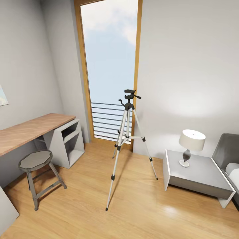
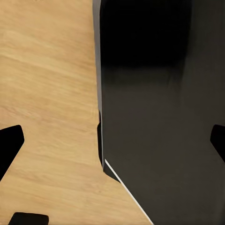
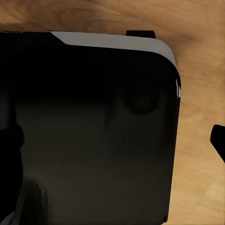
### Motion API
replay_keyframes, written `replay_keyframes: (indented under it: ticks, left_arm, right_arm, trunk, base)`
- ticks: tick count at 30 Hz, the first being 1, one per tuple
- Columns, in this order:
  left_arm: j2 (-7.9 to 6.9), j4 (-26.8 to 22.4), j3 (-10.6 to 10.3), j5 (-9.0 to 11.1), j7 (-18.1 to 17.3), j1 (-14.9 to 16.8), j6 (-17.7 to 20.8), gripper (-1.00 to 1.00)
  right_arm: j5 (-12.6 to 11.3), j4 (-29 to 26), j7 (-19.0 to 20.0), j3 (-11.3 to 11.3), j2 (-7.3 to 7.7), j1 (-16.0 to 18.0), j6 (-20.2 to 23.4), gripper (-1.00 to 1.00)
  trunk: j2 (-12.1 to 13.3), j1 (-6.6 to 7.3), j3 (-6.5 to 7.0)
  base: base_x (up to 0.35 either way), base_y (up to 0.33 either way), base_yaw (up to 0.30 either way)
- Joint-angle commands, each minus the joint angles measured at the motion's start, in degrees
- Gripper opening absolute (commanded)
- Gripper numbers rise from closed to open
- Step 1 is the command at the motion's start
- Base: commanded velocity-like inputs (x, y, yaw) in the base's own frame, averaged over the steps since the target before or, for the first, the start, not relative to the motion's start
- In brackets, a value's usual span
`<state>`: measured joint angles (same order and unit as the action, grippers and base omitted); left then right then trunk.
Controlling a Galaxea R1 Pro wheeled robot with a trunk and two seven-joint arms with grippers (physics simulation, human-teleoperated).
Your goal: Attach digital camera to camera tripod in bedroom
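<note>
The bedroom opens out in the head view with pale grey walls and a light wood floor (image 1: 139, 205). A tall wood-framed window (image 1: 109, 53) fills the far wall, showing blue sky and cloud, with a dark horizontal railing (image 1: 106, 121) across its lower part. Along the left wall runs a wood-topped grey table (image 1: 30, 131) with open shelves at its far end. On the right stands a low grey bedside table (image 1: 202, 176), and past it, at the picture's edge, part of a grey bed (image 1: 229, 156) with a pale cushion.

The camera tripod (image 1: 127, 146) stands upright on the floor just in front of the window, between the two tables and well apart from both. Its three thin silver legs are spread, and its black pan head with side handle sits on top with nothing mounted on it.

A grey metal stool (image 1: 36, 166) with an octagonal seat stands just beside the wood-topped table. A lamp (image 1: 191, 144) with a pale shade rests on the bedside table.

In the left wrist view a large dark body of the robot covers much of the wood floor, and the black fingers (image 2: 10, 145) stand wide apart, released. In the right wrist view another dark rounded body lies over the floor; one finger (image 3: 218, 140) shows at the edge, and I cannot tell whether that pair is released or clenched
</note>
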<state>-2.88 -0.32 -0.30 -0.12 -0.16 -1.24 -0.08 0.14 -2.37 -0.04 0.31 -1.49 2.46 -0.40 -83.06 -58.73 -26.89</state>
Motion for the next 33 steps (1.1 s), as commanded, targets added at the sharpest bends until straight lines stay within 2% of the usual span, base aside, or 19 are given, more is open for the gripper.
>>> replay_keyframes:
  ticks: [1, 9, 20, 30, 33]
  left_arm:
    - [0.01, -0.03, -0.02, 0.0, -0.02, 0.0, -0.01, 1.0]
    - [0.09, -0.03, 0.1, 0.33, 0.0, 0.0, -0.01, 1.0]
    - [-0.05, -0.75, 0.41, 0.82, -0.06, 0.96, -0.02, 1.0]
    - [0.39, -5.14, 2.95, 2.65, -0.38, 4.4, 0.42, 1.0]
    - [0.52, -7.25, 3.52, 3.53, -0.42, 5.28, 0.62, 1.0]
  right_arm:
    - [0.0, -0.02, 0.04, 0.01, 0.0, 0.03, -0.04, 1.0]
    - [0.05, -0.06, -0.01, 0.1, -0.02, 0.07, 0.06, 1.0]
    - [0.52, -0.21, -0.13, -0.01, -0.32, 0.32, 0.26, 1.0]
    - [2.11, -3.63, -0.38, -0.06, -0.56, 2.37, 1.48, 1.0]
    - [2.3, -5.12, -0.44, -0.07, -0.59, 3.73, 3.46, 1.0]
  trunk:
    - [-0.02, 0.0, -0.04]
    - [-0.02, 0.0, 0.05]
    - [-0.02, 0.0, 0.29]
    - [-0.02, 0.0, 0.37]
    - [-0.02, 0.0, 0.37]
  base:
    - [0.0, 0.0, 0.0]
    - [0.0, 0.0, 0.102]
    - [0.0, 0.0, 0.228]
    - [0.0, 0.0, 0.273]
    - [0.0, 0.0, 0.282]
